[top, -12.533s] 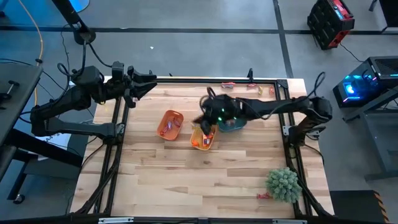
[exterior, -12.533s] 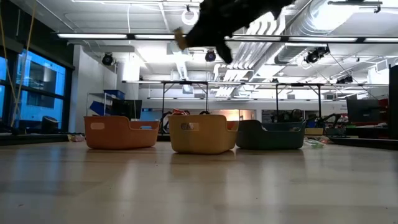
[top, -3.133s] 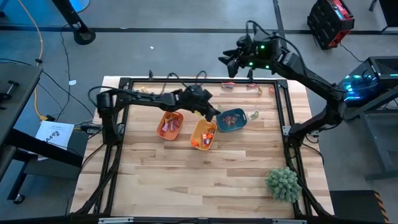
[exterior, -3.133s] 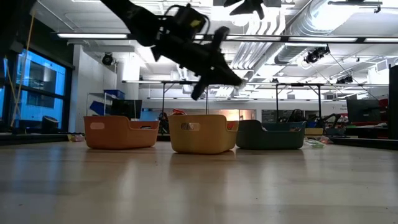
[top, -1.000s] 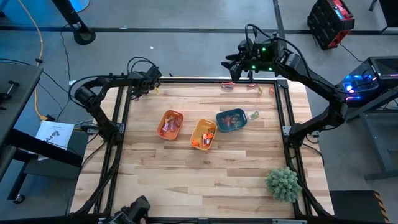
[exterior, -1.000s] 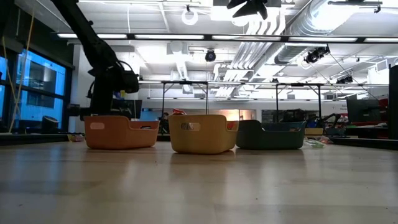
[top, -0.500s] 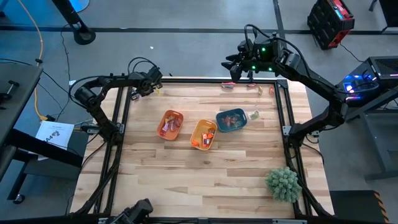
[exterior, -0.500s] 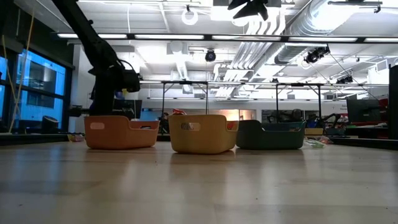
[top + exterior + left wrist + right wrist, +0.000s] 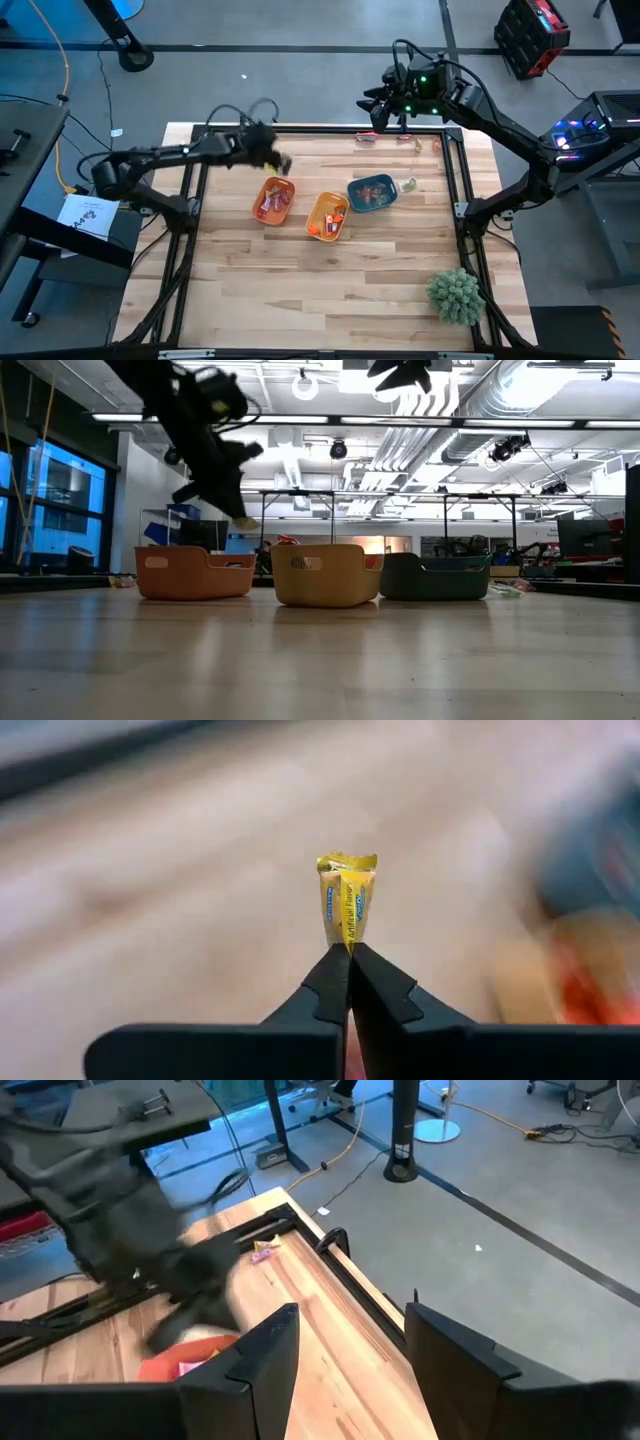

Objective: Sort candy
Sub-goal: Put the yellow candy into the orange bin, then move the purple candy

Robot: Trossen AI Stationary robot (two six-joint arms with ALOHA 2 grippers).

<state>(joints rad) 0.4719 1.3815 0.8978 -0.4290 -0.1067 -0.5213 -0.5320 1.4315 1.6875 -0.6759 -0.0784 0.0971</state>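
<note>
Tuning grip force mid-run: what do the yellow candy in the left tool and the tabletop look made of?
Candy: probably thin glossy plastic film, crimped and printed, pinched in the shut left tool. Table: pale wood planks with a smooth finish, showing grain and seams.

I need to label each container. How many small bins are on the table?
3, in a row mid-table: the orange bin nearest the left arm, the yellow-orange bin in the middle, the blue bin nearest the right arm. None seem hidden.

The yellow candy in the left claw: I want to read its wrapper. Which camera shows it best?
The left wrist view: the yellow candy fills mid-frame, pinched in the left claw. The low view shows only a pale speck; in the high view it cannot be made out.
</note>
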